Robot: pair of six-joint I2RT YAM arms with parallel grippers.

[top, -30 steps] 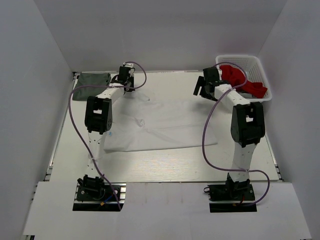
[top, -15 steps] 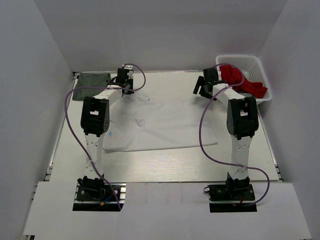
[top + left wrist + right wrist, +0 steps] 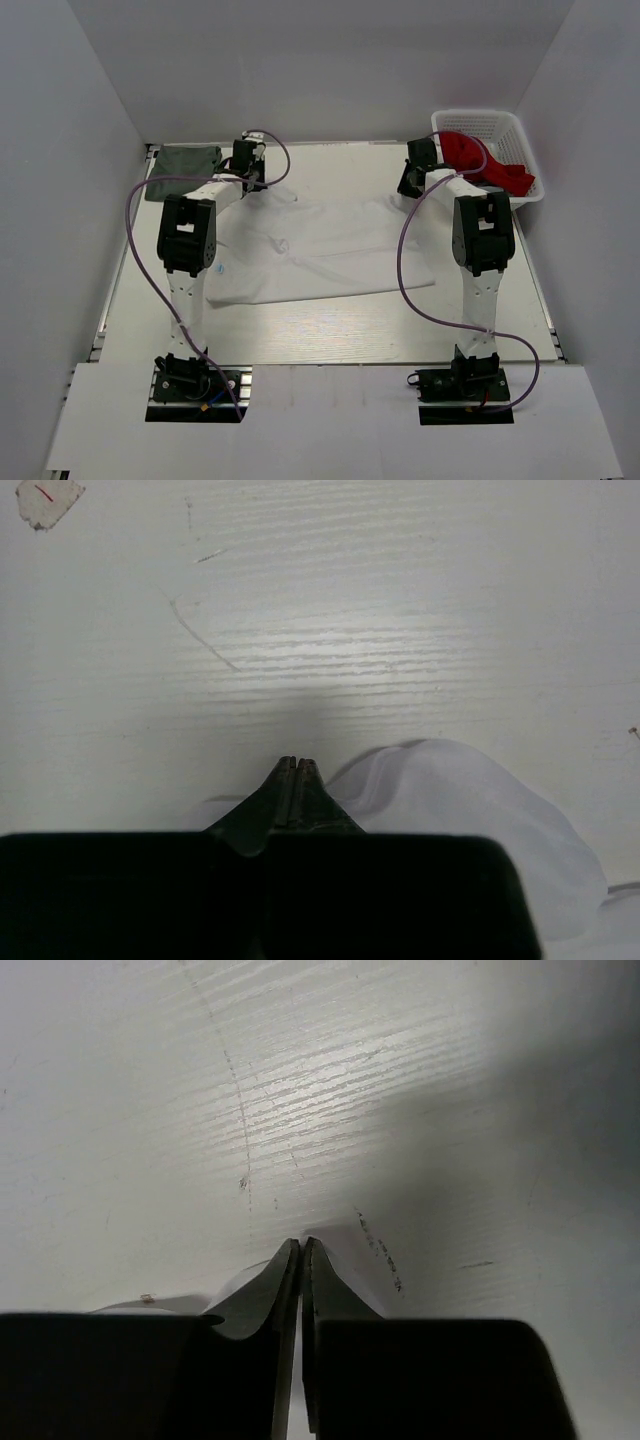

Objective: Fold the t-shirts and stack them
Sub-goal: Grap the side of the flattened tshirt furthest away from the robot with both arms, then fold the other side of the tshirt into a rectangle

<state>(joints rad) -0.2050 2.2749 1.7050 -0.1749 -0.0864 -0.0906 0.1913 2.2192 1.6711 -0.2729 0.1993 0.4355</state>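
The white t-shirt (image 3: 330,250) lies spread flat across the middle of the table. My left gripper (image 3: 249,178) is down at its far left corner. In the left wrist view the jaws (image 3: 297,763) are pressed together, with white cloth (image 3: 470,800) bunched around them. My right gripper (image 3: 409,186) is down at the shirt's far right corner. Its jaws (image 3: 301,1244) are nearly together, a sliver of white cloth (image 3: 180,1303) showing between and beside them. The dark grey-green t-shirt (image 3: 182,158) lies folded at the table's far left corner.
A white plastic basket (image 3: 520,140) holding red cloth (image 3: 480,160) stands at the far right corner, just behind the right arm. White walls close in the table on three sides. Purple cables loop beside each arm.
My right gripper has dropped onto the shirt's far right corner and closed from wide open. The left arm has shifted slightly left and stays shut.
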